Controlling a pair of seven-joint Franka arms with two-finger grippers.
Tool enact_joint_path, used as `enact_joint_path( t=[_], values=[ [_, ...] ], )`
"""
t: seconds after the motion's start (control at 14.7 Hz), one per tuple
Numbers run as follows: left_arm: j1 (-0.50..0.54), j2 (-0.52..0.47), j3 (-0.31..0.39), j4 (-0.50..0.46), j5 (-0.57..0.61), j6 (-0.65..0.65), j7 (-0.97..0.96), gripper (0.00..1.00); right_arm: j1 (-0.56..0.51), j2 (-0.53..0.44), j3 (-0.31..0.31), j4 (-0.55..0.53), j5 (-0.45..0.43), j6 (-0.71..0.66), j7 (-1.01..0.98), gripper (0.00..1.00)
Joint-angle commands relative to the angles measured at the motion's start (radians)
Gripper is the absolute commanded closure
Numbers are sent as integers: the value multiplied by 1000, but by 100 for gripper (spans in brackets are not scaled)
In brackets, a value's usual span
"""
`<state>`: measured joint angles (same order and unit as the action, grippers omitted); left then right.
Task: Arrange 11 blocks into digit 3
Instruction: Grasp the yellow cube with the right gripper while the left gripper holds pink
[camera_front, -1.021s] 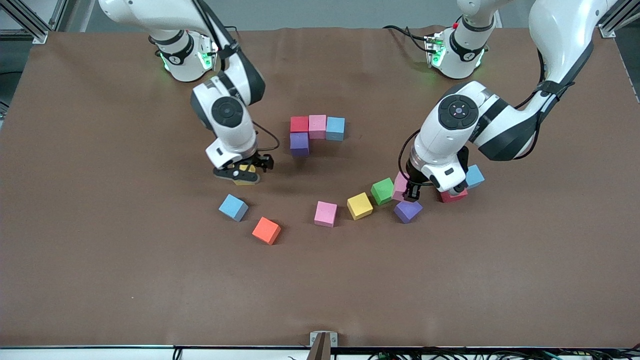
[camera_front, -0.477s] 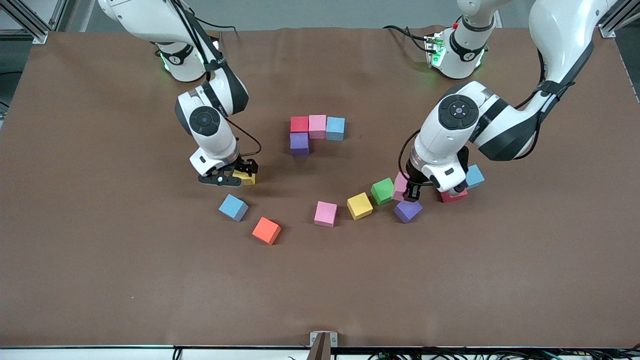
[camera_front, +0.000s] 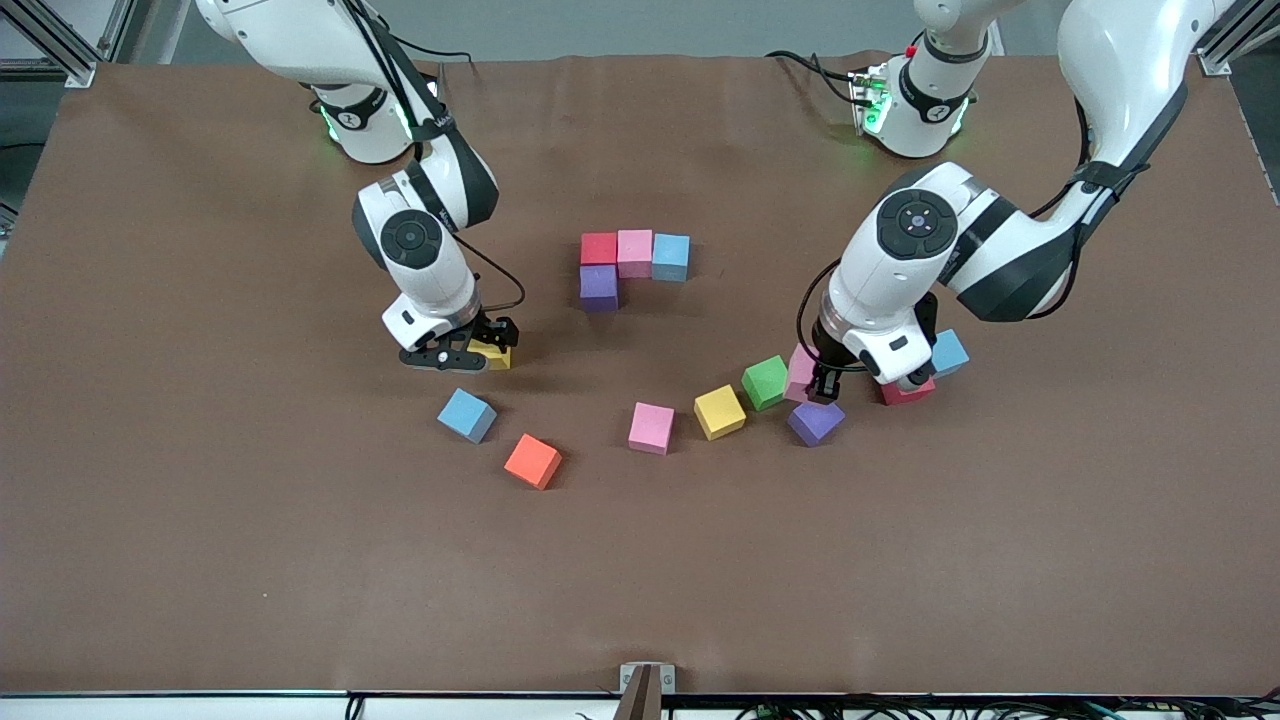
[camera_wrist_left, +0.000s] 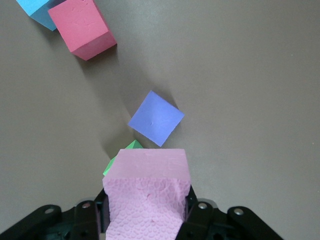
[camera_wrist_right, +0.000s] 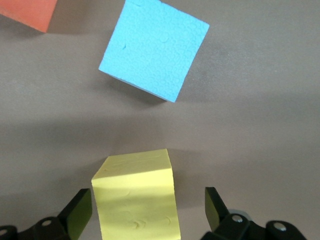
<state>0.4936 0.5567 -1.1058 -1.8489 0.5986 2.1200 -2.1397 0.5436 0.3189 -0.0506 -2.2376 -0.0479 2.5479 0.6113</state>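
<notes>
The left gripper (camera_front: 822, 385) has its fingers (camera_wrist_left: 197, 220) clamped on a pink block (camera_wrist_left: 147, 192), held above the surface (camera_front: 200, 560) next to the green cube (camera_front: 765, 381) and a purple block (camera_front: 816, 421); the right gripper (camera_front: 470, 352) is still above the surface with its fingers (camera_wrist_right: 217, 205) spread wide over a yellow block (camera_wrist_right: 136, 200), a gap at each side; red (camera_front: 598, 248), pink (camera_front: 635, 251), blue (camera_front: 671, 256) and purple (camera_front: 598, 287) blocks touch as the start of the digit 3, farther from the front camera than the loose blocks.
</notes>
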Motion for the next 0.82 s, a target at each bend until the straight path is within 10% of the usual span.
enact_joint_path(
  t=[0.0, 0.75],
  values=[
    [-6, 8, 0, 19, -19, -23, 11, 60, -13, -15, 12, -39, -12, 35, -2, 2],
    [-4, 9, 0, 19, -19, -23, 14, 60, -4, 2, 12, -37, -12, 74, -2, 29]
  ],
)
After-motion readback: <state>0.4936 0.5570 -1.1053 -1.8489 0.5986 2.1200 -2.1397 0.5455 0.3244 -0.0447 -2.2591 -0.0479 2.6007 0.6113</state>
